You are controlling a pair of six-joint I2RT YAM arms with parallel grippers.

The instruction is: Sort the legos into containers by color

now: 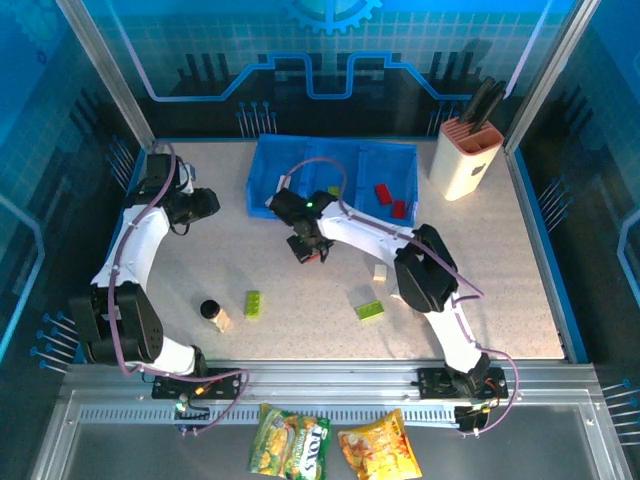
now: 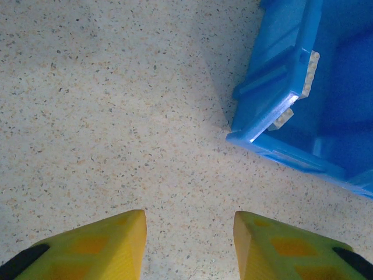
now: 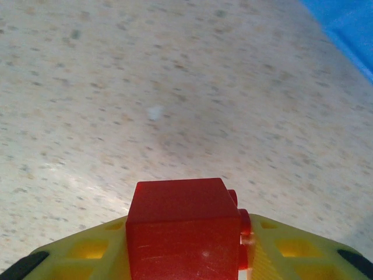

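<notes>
In the right wrist view my right gripper is shut on a red lego, just above the bare table. From above, that gripper hangs in front of the blue tray of containers. Two red legos lie in the tray's right compartment and a green one in the middle. My left gripper is open left of the tray; nothing is between its fingers. White legos peek over the tray corner. Green legos and a cream one lie loose.
A beige knife block stands at the back right. A small dark-capped bottle stands at the front left with a green brick beside it. Two snack bags lie beyond the front rail.
</notes>
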